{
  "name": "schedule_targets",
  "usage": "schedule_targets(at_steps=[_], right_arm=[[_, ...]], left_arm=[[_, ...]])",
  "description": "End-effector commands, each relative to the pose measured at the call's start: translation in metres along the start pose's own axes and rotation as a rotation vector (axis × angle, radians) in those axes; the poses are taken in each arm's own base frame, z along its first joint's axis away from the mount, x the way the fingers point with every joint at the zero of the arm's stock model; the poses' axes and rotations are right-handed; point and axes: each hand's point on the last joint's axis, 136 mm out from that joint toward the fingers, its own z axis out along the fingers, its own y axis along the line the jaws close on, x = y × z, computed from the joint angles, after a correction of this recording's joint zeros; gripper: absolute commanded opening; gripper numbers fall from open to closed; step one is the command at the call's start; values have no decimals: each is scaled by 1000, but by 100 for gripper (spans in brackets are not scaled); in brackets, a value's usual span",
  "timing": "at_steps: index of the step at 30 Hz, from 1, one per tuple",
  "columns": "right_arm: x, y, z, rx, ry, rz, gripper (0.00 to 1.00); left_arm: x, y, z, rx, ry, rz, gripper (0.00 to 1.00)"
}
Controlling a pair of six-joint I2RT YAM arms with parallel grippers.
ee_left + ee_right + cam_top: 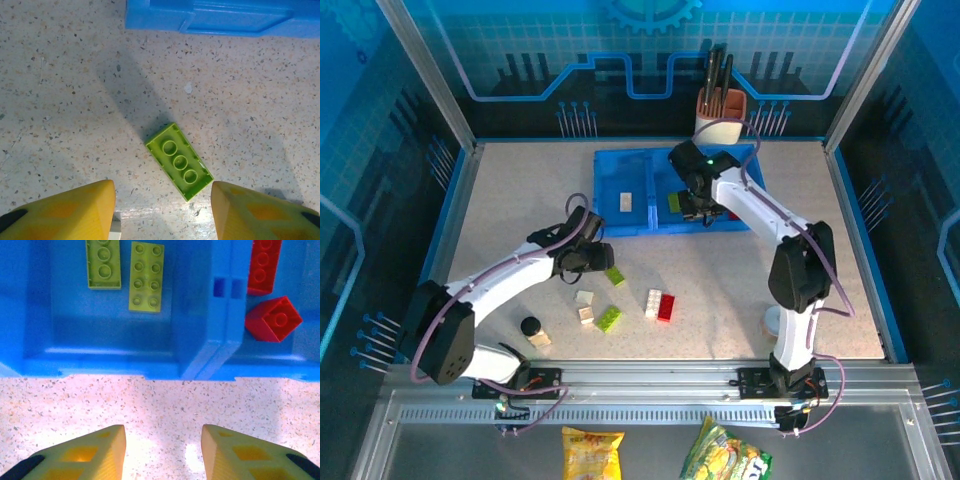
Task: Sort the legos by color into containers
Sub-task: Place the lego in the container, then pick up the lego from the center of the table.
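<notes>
- The top external view looks down from above and behind the arm bases, taking in the whole speckled beige bench (520, 190) and the opaque blue plastic tray (615, 170).
- The left wrist view stares down past the left pincer (162, 200), close over a lime green studded brick (179, 161) that the top view shares.
- The right wrist view, likewise close, faces the tray's near wall past the right pincer (162, 437).
- Both wrist views catch that wall, probably different stretches.

Bystanders on my speckled table (510, 200), from the overhead feed.
I see a beige utensil holder (723, 128) with dark handles standing at the far edge, a small black cylinder (530, 326) front left, and a yellow snack bag (592, 452) beside a green snack bag (725, 458) past the near edge.
</notes>
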Motion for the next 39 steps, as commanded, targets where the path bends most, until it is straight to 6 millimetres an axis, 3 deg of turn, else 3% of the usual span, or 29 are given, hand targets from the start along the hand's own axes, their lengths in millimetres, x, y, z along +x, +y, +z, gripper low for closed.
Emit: schedule_targets(at_steps=[1,19,30,39], right_arm=[[8,-4,-12,-1,-26,21,45],[60,-38,-4,78,16,32,45],[66,-50,-7,80,5,56,45],[65,-49,-5,74,6,61,44]], left_arm=[[-3,1,0,-34,19,-36,55],[8,-24,38,-195,140,-33,66],[33,-19,62,-266,242,-88,71],[43,-21,71,-246,272,-96,61]])
